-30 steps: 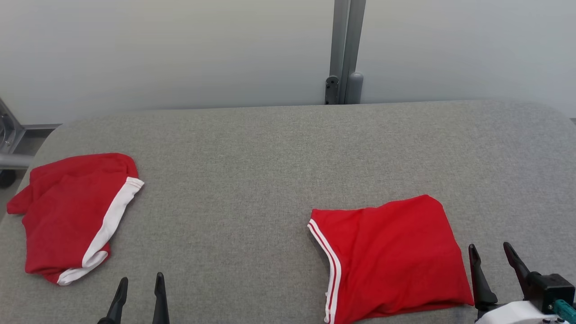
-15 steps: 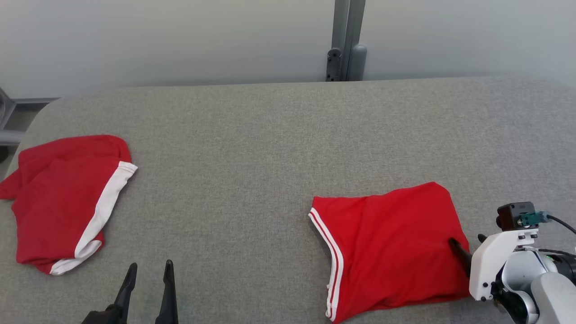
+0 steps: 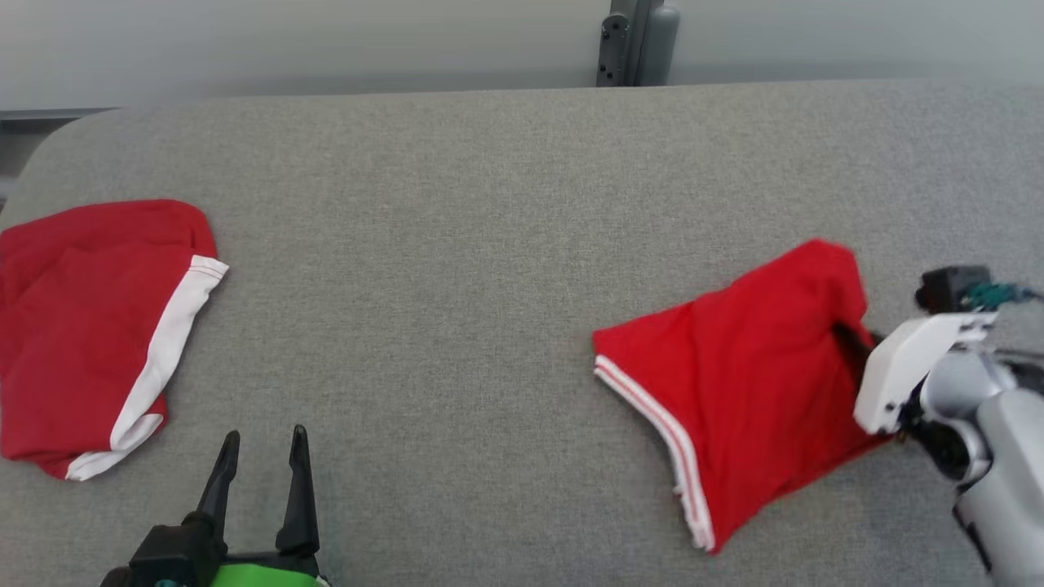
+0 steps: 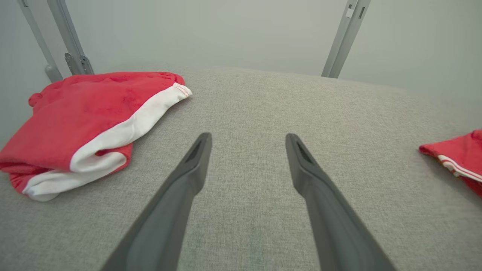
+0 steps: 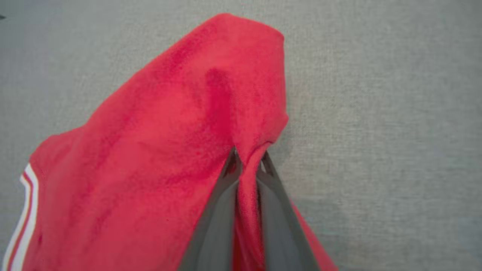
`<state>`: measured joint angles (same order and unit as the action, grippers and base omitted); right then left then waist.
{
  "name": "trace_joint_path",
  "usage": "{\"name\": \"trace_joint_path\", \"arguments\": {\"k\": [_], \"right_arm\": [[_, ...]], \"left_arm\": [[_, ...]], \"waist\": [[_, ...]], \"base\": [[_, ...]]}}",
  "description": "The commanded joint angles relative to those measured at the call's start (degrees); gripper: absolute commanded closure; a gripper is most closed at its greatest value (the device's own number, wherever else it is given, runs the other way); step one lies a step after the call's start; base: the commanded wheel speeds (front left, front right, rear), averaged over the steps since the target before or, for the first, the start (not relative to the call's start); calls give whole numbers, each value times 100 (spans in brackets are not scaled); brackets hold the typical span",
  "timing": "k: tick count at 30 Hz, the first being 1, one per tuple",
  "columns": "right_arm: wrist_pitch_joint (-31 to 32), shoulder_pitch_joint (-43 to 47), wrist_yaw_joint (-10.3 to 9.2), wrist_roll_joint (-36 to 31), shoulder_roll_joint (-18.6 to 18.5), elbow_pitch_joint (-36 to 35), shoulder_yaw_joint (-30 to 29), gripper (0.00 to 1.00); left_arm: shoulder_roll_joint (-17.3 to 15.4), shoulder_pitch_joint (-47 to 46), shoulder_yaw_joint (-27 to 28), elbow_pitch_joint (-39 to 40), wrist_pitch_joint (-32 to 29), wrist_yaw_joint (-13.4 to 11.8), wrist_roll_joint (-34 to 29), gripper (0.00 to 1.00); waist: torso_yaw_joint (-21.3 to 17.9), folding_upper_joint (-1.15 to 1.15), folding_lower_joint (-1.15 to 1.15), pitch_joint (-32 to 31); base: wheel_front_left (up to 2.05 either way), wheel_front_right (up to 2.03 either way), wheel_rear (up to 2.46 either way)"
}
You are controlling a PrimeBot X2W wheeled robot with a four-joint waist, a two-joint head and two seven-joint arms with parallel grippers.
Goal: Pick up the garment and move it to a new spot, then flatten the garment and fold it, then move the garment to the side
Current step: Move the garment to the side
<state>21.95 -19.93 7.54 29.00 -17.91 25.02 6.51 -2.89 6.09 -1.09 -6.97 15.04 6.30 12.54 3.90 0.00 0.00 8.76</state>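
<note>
item 1: garment (image 3: 734,383), red, with a white-and-red striped hem. it sits on the right part of the table (image 3: 457,244), near the front edge. its right edge is gathered into a fold and drawn up into a peak. the striped hem faces the middle of the table and slants down toward the front.

item 2: right gripper (image 5: 249,152), coming in from the right side. its jaws are pressed nearly together, pinching a fold of the garment's right edge. cloth drapes over and between the two dark fingers.

item 3: left gripper (image 3: 265,434), at the lower left, over bare table. its jaws are spread wide with nothing between them, and its fingers point toward the far edge.

item 4: second red garment (image 3: 81,326), with a broad white band. it lies crumpled at the left edge of the table, well apart from item 1.

item 5: table, covered in grey woven cloth, with rounded far corners.

item 6: grey metal post (image 3: 636,41), upright behind the far edge of the table, against a pale wall.
</note>
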Motion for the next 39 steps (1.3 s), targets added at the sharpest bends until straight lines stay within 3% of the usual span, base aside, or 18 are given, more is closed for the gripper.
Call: {"name": "trace_joint_path", "arguments": {"k": [1,6,12,19,20,21,23,27,31,39], "right_arm": [[-83,-310,-10,-23,-270,-63,-136,100],[-219,-1113,-11,-430,-1042,166,-563,100],[-374,-1749,-11,-1032,-1742,859,-1107,100],[-747,-2127,-10,-2011,-2161,1563,-1581,100],[-794,-2149,-10,-2151,-2153,1679,-1674,19],[-861,-2158,-9,-2287,-2106,1739,-1683,0],[-1320,-2254,-10,-2627,-2123,1691,-1875,0],[-2414,-2363,-10,-3102,-1772,1432,-2197,0],[-3310,-2190,-10,-2958,-1246,934,-2298,0],[-3680,-369,-10,-2506,-306,-974,-1507,0]], "left_arm": [[-7,-186,-2,43,17,2,-76,0],[-22,-542,-66,65,17,73,-367,0],[-91,-786,-89,138,17,105,-476,0],[-180,-713,-112,138,17,121,-525,0],[-183,-714,-101,144,17,122,-514,0],[-182,-712,-63,164,17,120,-508,0],[-167,-691,-42,165,17,121,-502,0],[-116,-607,16,166,17,120,-444,0],[-64,-416,164,95,17,116,-337,0],[-11,177,242,-5,17,-38,-13,0]], "waist": [[-320,0,0,429],[-548,0,0,993],[-518,0,0,1385],[-385,0,0,1531],[-357,0,0,1532],[-340,0,0,1528],[-307,0,0,1511],[-281,0,0,1319],[-324,0,0,905],[-347,0,0,-233]], "base": [[0,0,0],[0,0,0],[0,0,0],[0,0,0],[0,0,0],[0,0,0],[0,0,0],[0,0,0],[0,0,0],[0,0,0]]}}
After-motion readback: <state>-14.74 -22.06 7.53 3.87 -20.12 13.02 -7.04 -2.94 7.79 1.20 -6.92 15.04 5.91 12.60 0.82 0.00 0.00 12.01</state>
